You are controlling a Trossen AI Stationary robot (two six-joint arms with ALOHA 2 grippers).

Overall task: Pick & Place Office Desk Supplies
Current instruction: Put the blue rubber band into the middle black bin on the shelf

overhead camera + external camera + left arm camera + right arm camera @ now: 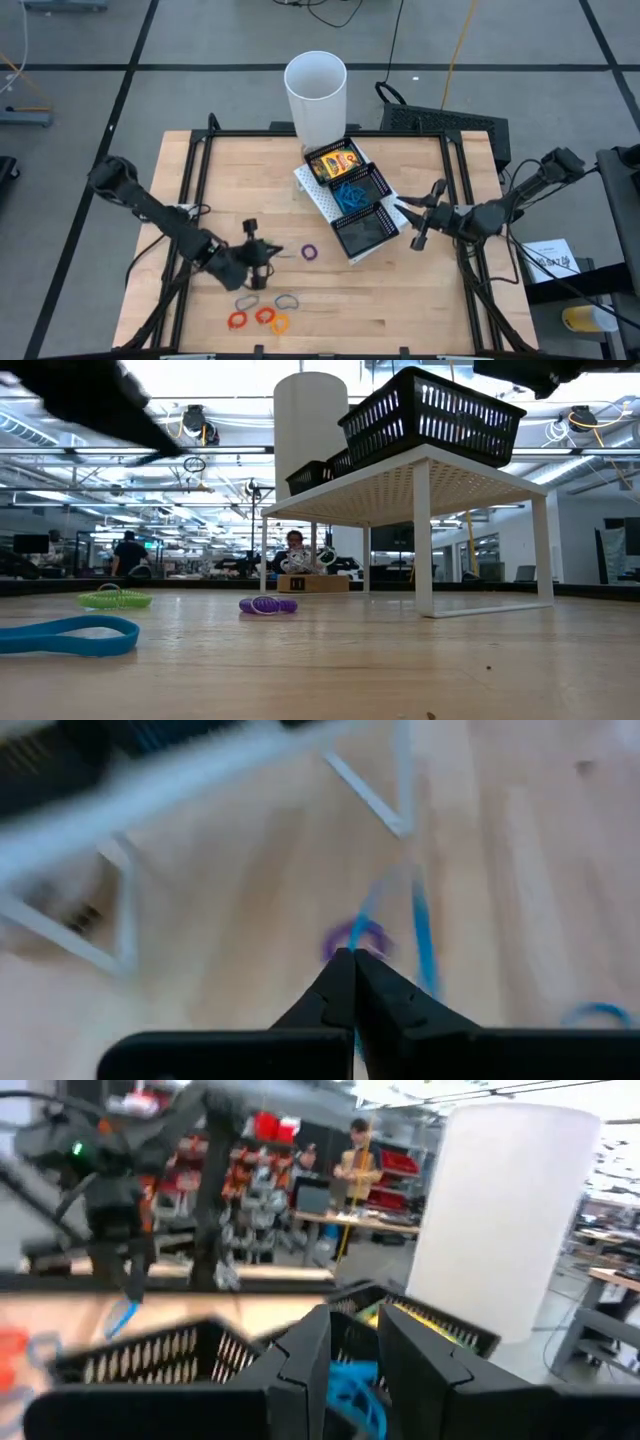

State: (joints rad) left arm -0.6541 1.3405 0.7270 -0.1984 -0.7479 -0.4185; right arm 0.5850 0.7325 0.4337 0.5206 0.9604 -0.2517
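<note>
L gripper (pixel 262 268) fingers pinched on thin blue rubber-band loop (pixel 420 925), dangling; black mesh three-compartment tray (pixel 372 173) up-right, nearer R gripper (pixel 417 226), part-open, one compartment empty.

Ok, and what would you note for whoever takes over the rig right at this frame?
Left end effector: shut on a blue rubber band, which hangs from it above the table's front left.
Right end effector: open, beside the black mesh tray, at its end away from the white cup.
Done: one crayon box and blue bands lie in the tray.
Left: deliver the held band, then the purple band and the loose cluster on the table.
</note>
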